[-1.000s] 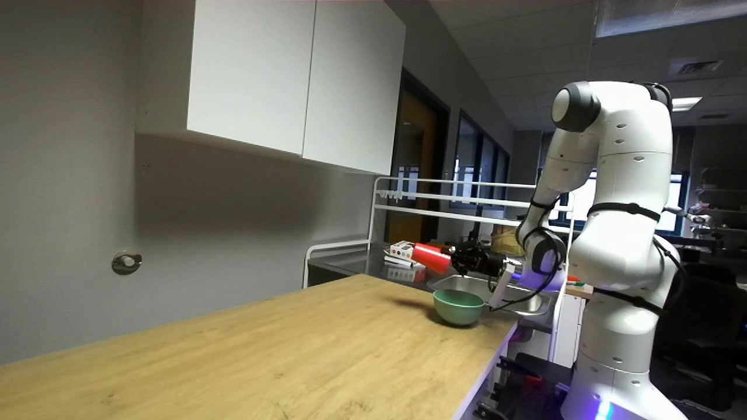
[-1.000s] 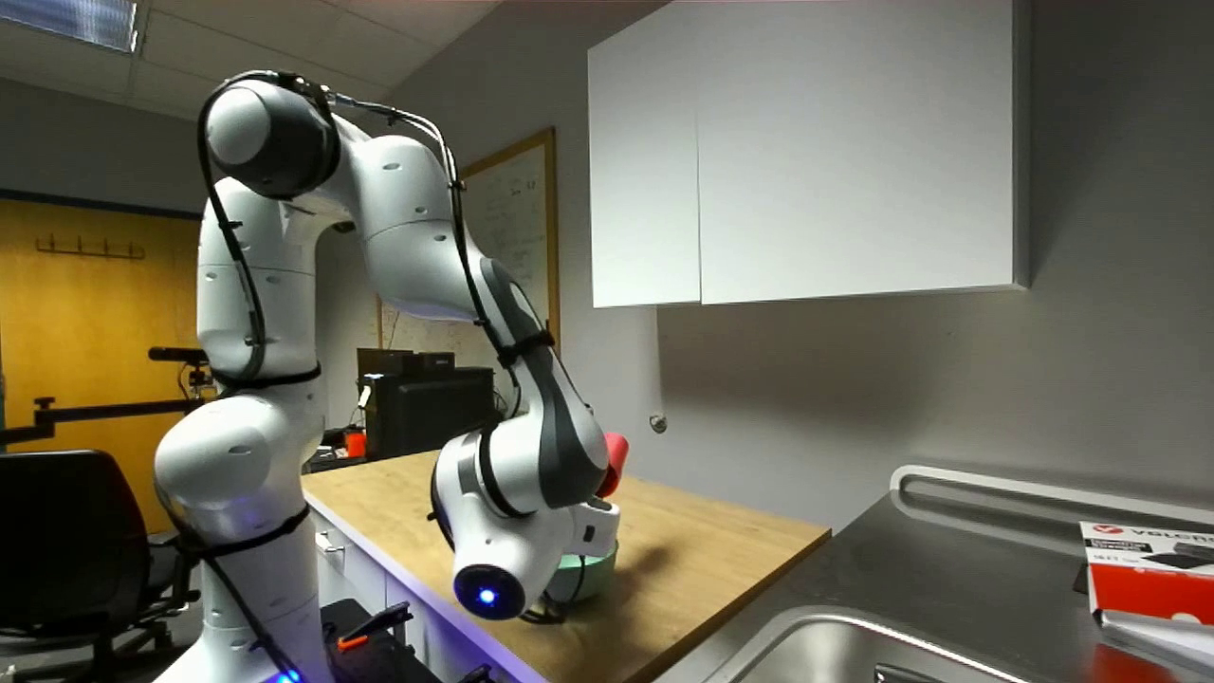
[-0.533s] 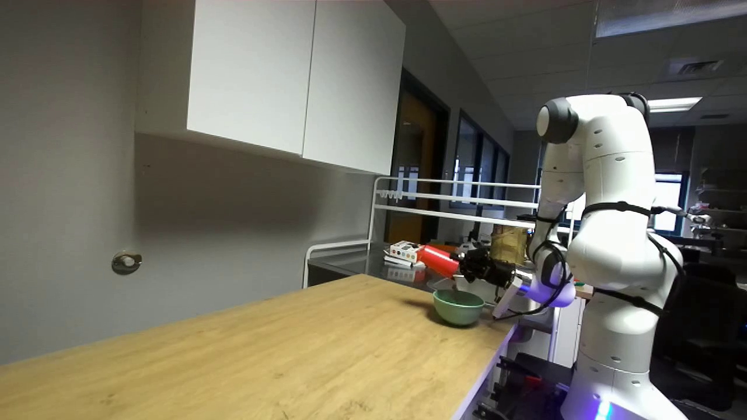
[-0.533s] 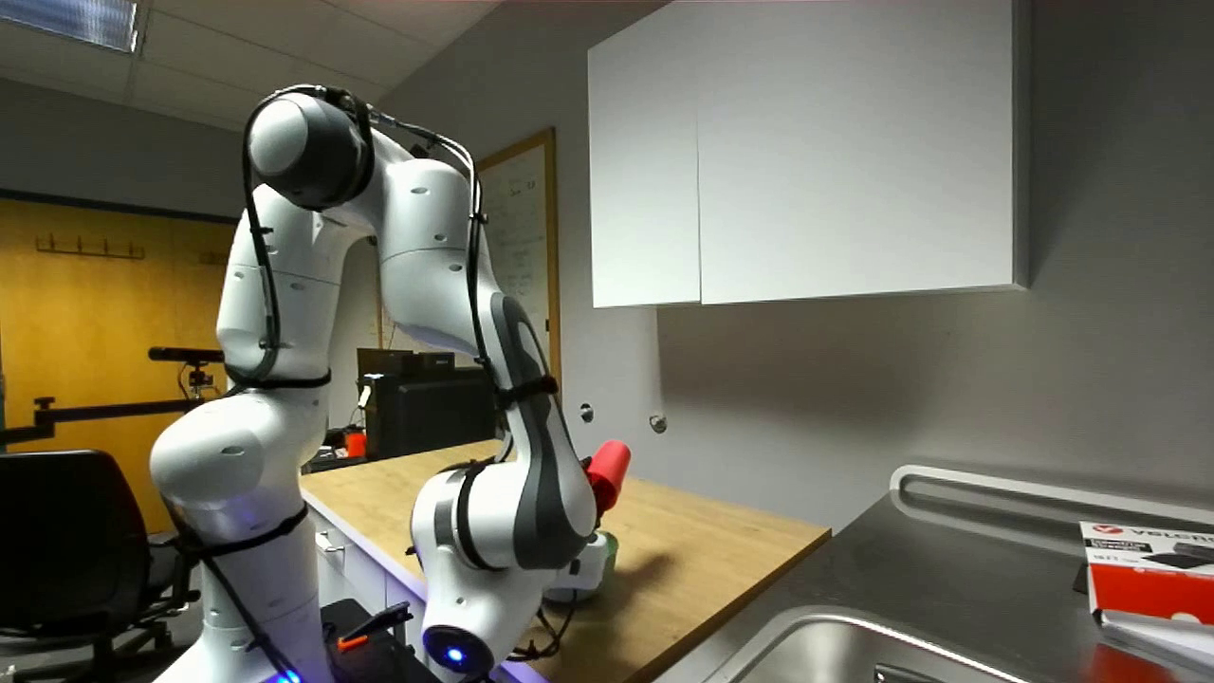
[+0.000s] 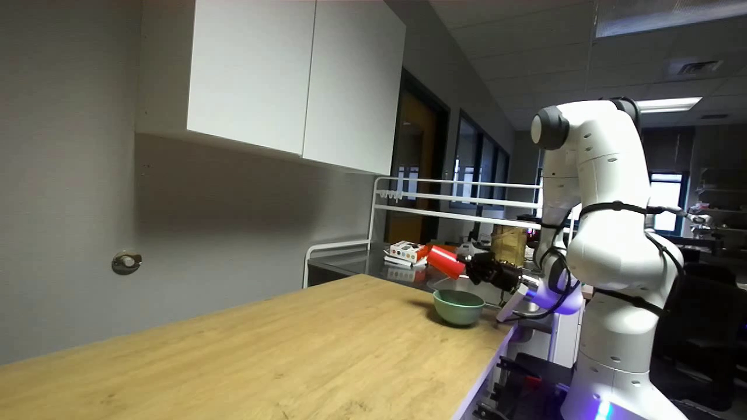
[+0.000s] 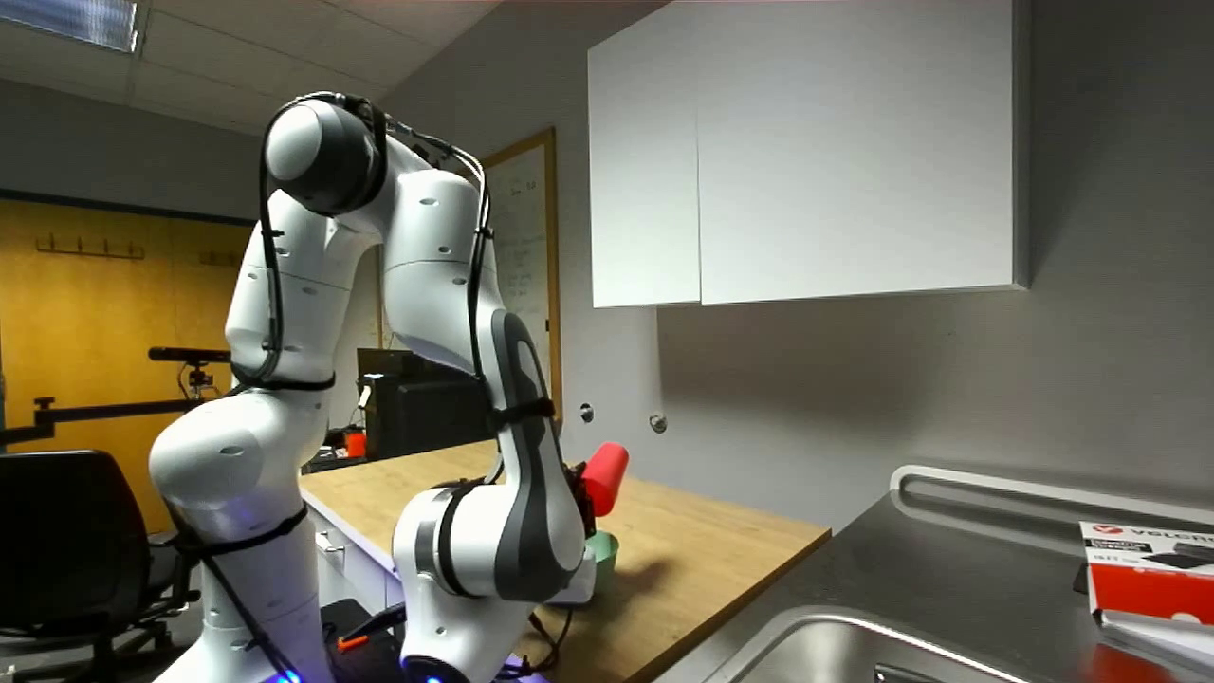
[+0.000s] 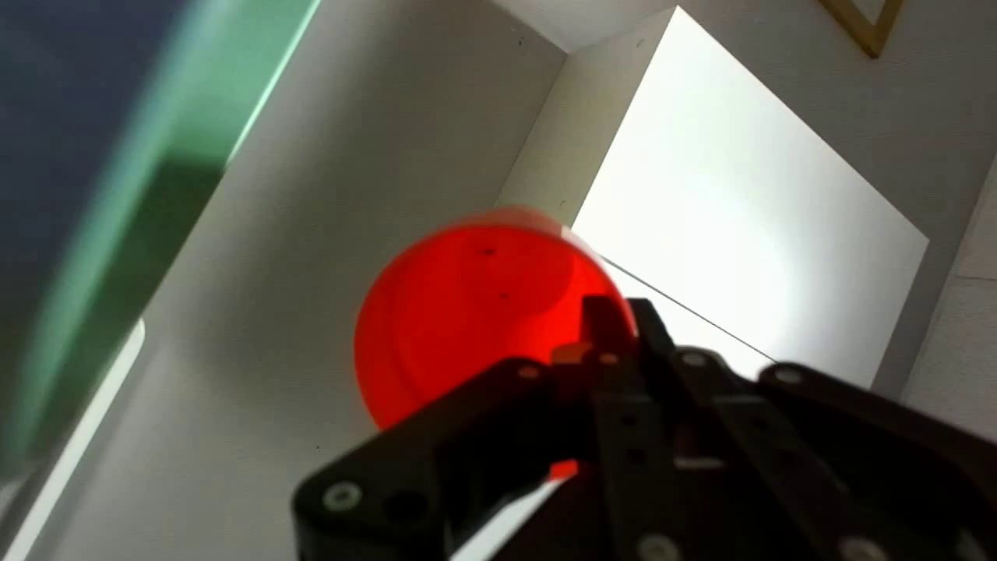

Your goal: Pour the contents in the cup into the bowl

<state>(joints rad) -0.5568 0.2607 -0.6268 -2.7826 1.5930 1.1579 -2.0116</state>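
The red cup (image 5: 445,262) is held tilted above the teal-green bowl (image 5: 458,309), its base up and its mouth facing down toward the gripper side. The cup (image 6: 604,479) and part of the bowl (image 6: 604,552) also show in an exterior view beside the arm. My gripper (image 5: 468,265) is shut on the cup's wall. In the wrist view the gripper (image 7: 629,312) has one finger inside the cup (image 7: 475,312) and one outside. The visible cup interior holds only small dark specks. The bowl's wall (image 7: 206,101) is close at the left; its contents cannot be seen.
The bowl stands on the wooden table (image 5: 292,344) near its right edge in an exterior view. A metal sink (image 6: 854,636) and a red-white box (image 6: 1148,574) are on the dark counter. A white rack (image 5: 455,201) and wall cabinet (image 5: 251,70) stand behind and above.
The arm has lowered and drawn back, and the cup has shifted right with its mouth tipped further down. A faint dark streak between cup and bowl half a second ago no longer shows.
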